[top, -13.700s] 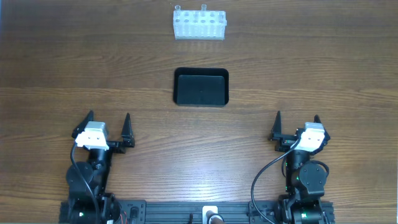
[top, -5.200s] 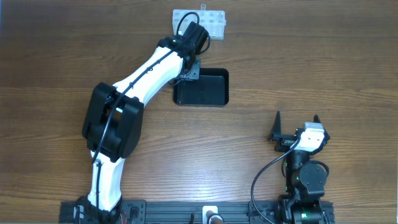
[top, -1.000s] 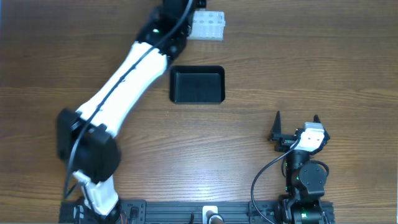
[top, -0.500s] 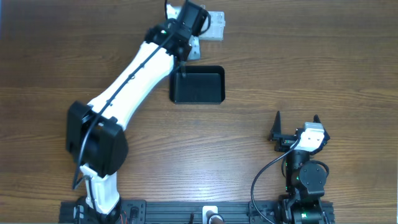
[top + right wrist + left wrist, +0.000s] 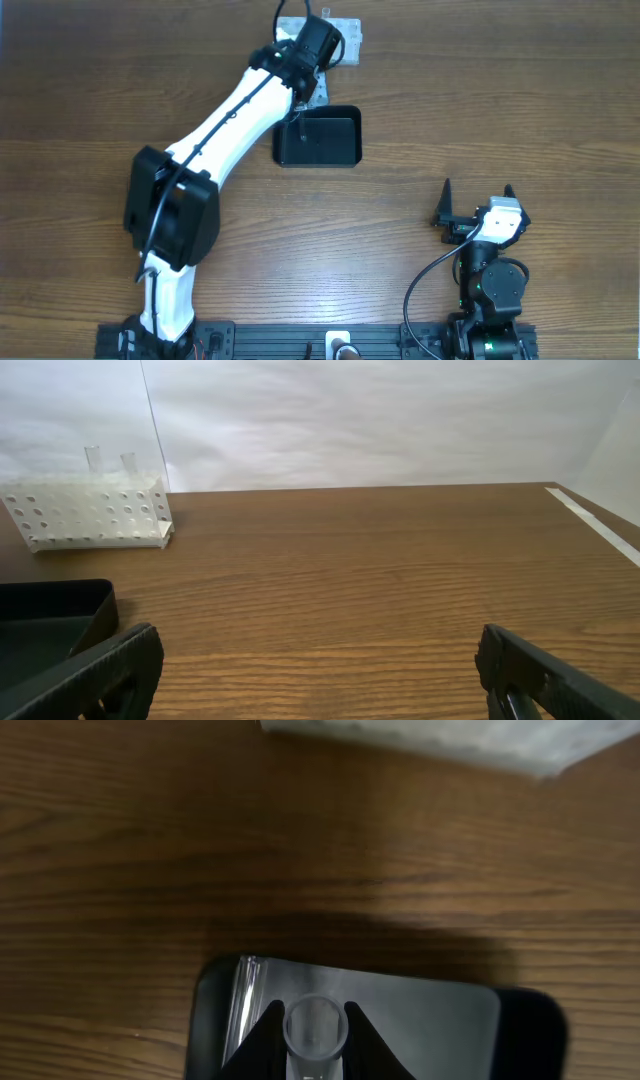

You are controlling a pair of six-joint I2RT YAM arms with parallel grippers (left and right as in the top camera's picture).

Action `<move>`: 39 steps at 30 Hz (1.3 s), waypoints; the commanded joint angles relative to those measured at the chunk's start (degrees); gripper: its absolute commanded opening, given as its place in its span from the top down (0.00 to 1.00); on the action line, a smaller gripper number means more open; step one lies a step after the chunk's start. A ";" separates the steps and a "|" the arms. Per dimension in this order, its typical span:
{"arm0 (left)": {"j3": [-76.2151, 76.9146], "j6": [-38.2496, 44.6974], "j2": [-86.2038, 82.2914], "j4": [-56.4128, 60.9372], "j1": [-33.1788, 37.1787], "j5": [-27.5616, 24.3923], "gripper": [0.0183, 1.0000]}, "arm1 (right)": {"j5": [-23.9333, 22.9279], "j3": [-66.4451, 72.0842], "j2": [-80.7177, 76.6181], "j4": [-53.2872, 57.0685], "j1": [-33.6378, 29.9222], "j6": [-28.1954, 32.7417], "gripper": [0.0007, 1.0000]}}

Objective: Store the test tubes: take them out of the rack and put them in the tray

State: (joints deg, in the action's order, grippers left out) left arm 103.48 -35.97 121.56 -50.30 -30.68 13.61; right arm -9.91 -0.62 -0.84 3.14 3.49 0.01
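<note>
- A robot lab bench, by the look of it.
- Two arms point(image 5: 230, 110) stand on a black rail point(image 5: 270, 335) at the edge of a wood-grain table point(image 5: 500, 120).
- A plain white backdrop point(image 5: 380, 420) stands behind the table.
- Labware: a clear rack point(image 5: 95, 515) with tubes point(image 5: 128, 461), and a black tray point(image 5: 355, 135).

The left arm point(image 5: 225, 120) blocks the tray point(image 5: 356, 140) on its left; rack point(image 5: 350, 45) beyond.

Matt wood-grain table point(image 5: 480, 90), glossy black plastic tray point(image 5: 335, 148), translucent perforated plastic rack point(image 5: 90, 512), clear smooth test tube point(image 5: 315, 1025).
</note>
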 commanded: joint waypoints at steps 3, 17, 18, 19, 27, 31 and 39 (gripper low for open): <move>-0.02 4.39 3.69 -0.42 -0.74 -1.05 0.94 | 0.44 0.35 0.52 0.17 0.31 -0.17 0.01; -0.02 8.66 4.98 -1.92 -1.01 -1.38 0.91 | 0.44 0.35 0.52 0.17 0.31 -0.17 0.01; -0.02 8.79 5.01 -1.92 -0.98 -1.38 0.90 | 0.44 0.35 0.52 0.15 0.31 -0.17 0.01; -0.02 8.79 5.01 -1.97 -0.98 -1.40 0.90 | 0.44 0.35 0.52 0.15 0.31 -0.17 0.01; -0.02 8.76 6.91 -2.27 -0.98 -1.42 0.89 | 0.44 0.35 0.52 0.15 0.31 -0.17 0.01; -0.02 8.74 7.72 -2.25 -0.94 -1.86 0.87 | 0.44 0.35 0.52 0.15 0.31 -0.17 0.01; -0.02 8.72 7.06 -2.16 -0.94 -2.51 0.68 | 0.44 0.35 0.52 0.15 0.31 -0.17 0.01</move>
State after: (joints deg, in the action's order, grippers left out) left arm 103.48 -27.97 128.49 -52.53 -31.44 12.10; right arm -9.91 -0.62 -0.84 3.14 3.49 -0.01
